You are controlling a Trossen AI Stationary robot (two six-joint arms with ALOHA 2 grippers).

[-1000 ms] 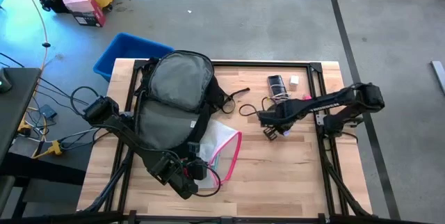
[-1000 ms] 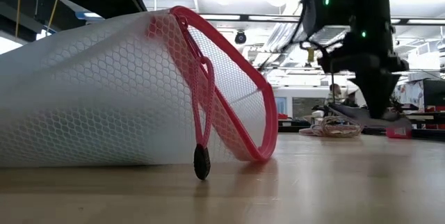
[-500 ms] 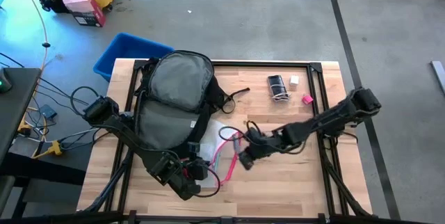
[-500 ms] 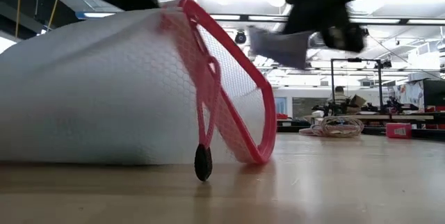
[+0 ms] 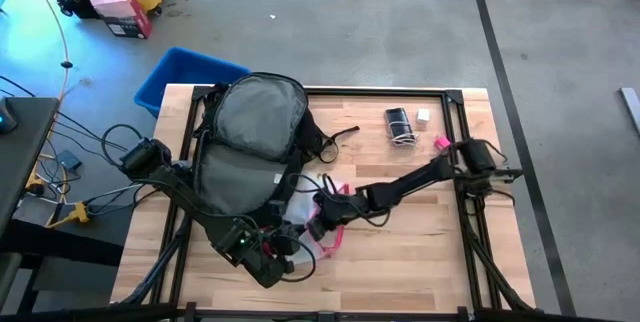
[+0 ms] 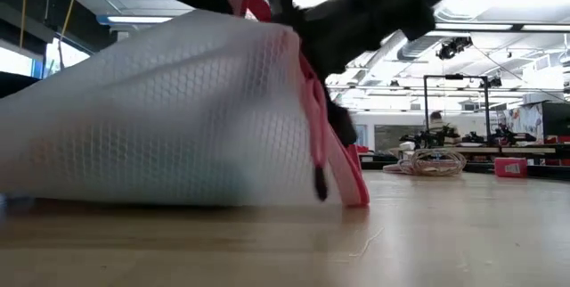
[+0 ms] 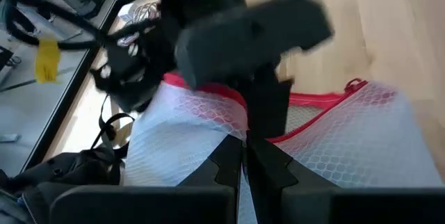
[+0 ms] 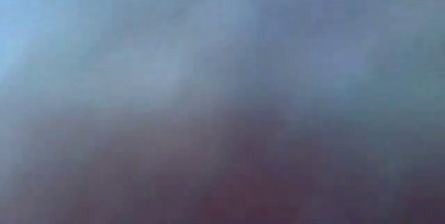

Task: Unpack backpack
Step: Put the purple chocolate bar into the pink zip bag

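On the left part of the wooden worktop [image 5: 420, 252] in the high view lies the backpack [image 5: 250, 137], open, grey lining up, its black straps spread at the sides; its top end points toward the blue bin [image 5: 180, 72] that stands on the floor just beyond the worktop's far left corner. The left arm runs along the backpack's left side, and the left tool [image 5: 268, 252] sits at the backpack's near end, beside the mesh pouch. In the left wrist view its fingers [image 7: 226, 161] are pressed together on the white mesh of the clear pink-edged pouch [image 7: 327, 147], so it has hold of the pouch fabric. The pouch [image 5: 320, 224] lies just right of the backpack's lower end, touching it, with its pink rim toward the middle of the worktop. The right tool [image 5: 322, 214] is down at that pink rim, the right arm reaching across from the right side of the worktop; whether its fingers are open or closed cannot be told, since its own wrist view is a blur. In the low view the pouch [image 6: 160, 118] fills the left half, with the dark arm above its pink edge. Farther right, near the far edge, lie a coiled cable with a black block [image 5: 399, 125], a small white piece [image 5: 424, 116] and a small pink piece [image 5: 441, 143], well apart from the backpack.
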